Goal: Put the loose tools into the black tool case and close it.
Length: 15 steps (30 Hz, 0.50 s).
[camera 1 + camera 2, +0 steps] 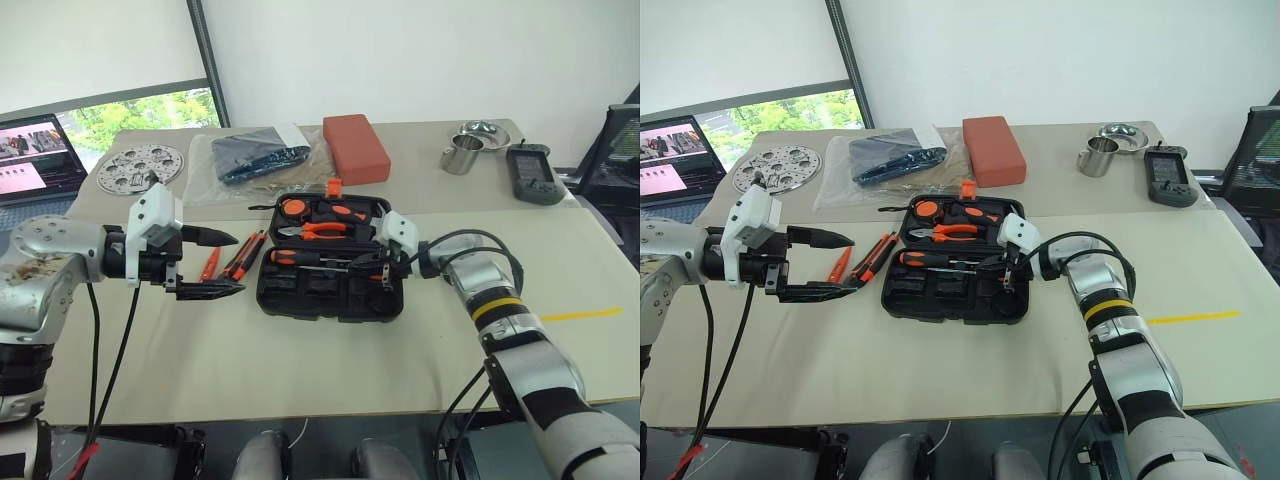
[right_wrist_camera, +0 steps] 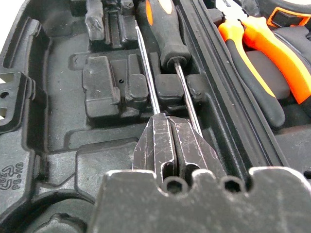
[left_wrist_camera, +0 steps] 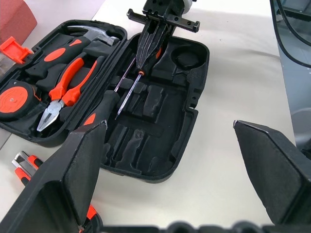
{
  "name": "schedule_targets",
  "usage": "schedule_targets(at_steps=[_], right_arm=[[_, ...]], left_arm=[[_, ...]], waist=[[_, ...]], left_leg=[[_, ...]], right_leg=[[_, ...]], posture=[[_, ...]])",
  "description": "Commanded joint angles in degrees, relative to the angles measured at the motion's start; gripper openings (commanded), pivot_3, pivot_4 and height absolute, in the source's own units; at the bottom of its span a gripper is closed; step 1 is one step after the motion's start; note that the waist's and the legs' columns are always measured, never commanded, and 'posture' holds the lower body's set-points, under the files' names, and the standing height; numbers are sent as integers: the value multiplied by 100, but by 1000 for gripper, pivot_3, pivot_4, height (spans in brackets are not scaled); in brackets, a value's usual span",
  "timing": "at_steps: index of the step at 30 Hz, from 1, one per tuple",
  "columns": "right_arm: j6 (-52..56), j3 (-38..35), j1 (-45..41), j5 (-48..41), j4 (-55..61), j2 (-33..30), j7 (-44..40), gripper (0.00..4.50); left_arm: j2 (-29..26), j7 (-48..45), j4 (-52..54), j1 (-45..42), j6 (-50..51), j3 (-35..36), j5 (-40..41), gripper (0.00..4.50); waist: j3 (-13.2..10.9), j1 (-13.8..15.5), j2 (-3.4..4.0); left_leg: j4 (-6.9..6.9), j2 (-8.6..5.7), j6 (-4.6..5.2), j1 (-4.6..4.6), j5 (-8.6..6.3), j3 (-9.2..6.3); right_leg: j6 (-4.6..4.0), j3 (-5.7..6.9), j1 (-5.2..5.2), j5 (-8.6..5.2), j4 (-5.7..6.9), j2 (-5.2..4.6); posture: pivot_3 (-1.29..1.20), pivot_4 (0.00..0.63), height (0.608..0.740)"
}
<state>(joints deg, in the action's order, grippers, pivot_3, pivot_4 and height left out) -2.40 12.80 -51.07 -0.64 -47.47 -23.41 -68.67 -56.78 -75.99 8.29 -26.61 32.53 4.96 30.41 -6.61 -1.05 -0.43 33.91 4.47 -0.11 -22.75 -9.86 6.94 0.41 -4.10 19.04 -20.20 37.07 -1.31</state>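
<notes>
On the beige tabletop (image 1: 300, 360), the rectangular black plastic tool case (image 1: 330, 295) lay open and flat near the middle, with orange-handled pliers (image 1: 320, 229) and an orange-and-black tape measure (image 1: 294, 208) seated in its far half. An orange-and-black-handled screwdriver (image 1: 300, 257) lay across the near half by the hinge, its thin metal shaft running toward the right gripper (image 1: 385, 272). That claw was clenched tight, its black fingers (image 2: 167, 145) pressed together inside the case's near half, with the tips at the slim shafts; whether they pinched one could not be told. Just beside the case on the robot's left, loose orange-and-black tools (image 1: 235, 258) rested on the table, among them what looked like a utility knife. The left gripper (image 1: 225, 263) hovered near those tools, released, its two fingers spread wide and pointing toward the case. Farther back sat a red-orange block (image 1: 355, 147), a clear plastic bag with dark contents (image 1: 255, 155) and a metal cup (image 1: 460, 155)
</notes>
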Motion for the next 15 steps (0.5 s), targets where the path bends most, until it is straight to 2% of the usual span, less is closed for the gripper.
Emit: schedule_targets(at_steps=[1,9,15], right_arm=[[62,180,26,319,-130,-15,116,42],[-51,240,93,432,-105,-32,182,42],[127,-401,-39,-345,483,123,84,42]], left_arm=[[-118,-6,149,-15,-102,132,12,4500],[-81,2,119,-52,-111,112,16,4500],[65,312,63,78,-69,266,22,4500]], waist=[[0,0,0],[0,-3,0],[-3,-15,-1]], left_leg=[[0,0,0,2,0,0],[-3,-2,1,49,-2,0],[-4,-1,1,47,-2,-1]], right_leg=[[0,0,-1,0,0,0],[-3,1,-54,-1,-4,-3],[-6,2,-53,-3,-5,-3]], posture=[[0,150,740],[0,150,740],[0,150,740]])
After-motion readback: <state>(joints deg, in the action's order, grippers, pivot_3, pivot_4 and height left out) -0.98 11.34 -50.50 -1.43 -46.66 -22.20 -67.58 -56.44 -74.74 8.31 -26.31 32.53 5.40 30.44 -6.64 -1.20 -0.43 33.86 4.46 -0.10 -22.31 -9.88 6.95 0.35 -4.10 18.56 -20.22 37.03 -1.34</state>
